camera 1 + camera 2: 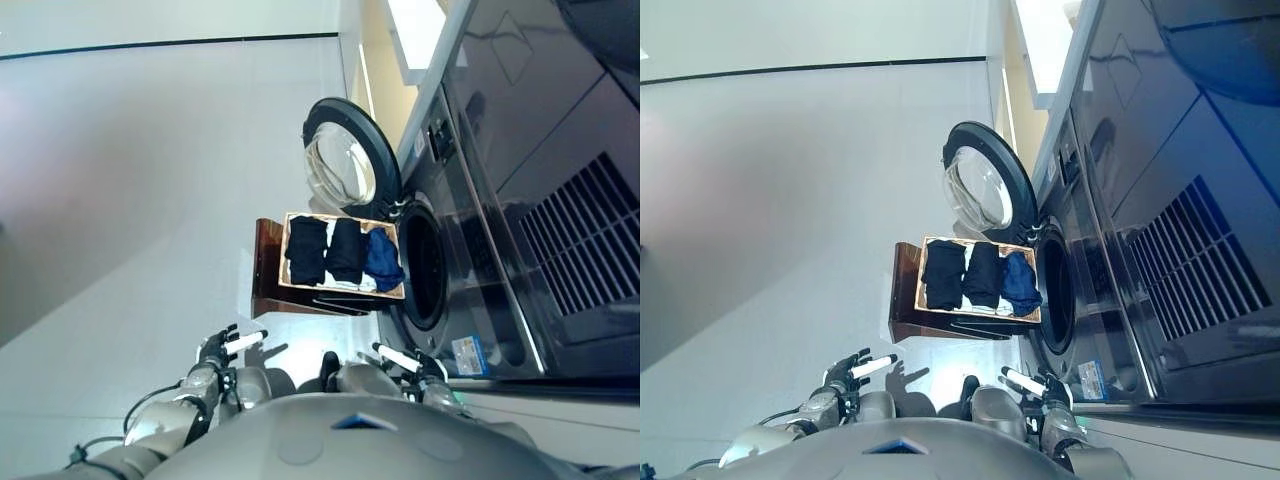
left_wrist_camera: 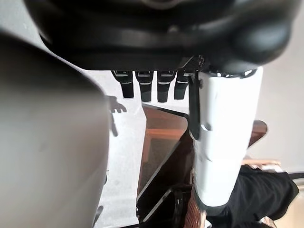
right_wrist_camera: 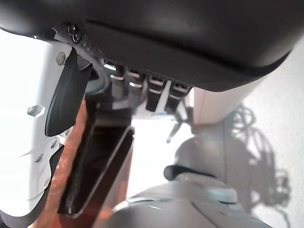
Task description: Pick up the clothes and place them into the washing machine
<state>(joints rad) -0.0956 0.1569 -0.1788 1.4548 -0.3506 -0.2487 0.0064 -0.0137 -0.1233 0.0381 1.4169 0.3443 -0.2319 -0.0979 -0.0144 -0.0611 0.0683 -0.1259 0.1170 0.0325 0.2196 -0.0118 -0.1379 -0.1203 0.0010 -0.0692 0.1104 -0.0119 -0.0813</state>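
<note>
Clothes [image 1: 343,251] lie in a basket [image 1: 341,290] on a wooden stand [image 1: 268,270] beside the washing machine's [image 1: 470,250] open drum, ahead of both hands. Left hand [image 1: 216,349] and right hand [image 1: 418,366] relaxed, empty; right nearer the drum.

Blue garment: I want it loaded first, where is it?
In the left eye view, the blue garment lies in the basket, nearest the washing machine's open drum.

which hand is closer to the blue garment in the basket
Right. The right hand hangs just below the basket's washer-side end, where the blue garment lies. The left hand is below the opposite end, near the black clothes. Both are open and empty.
</note>
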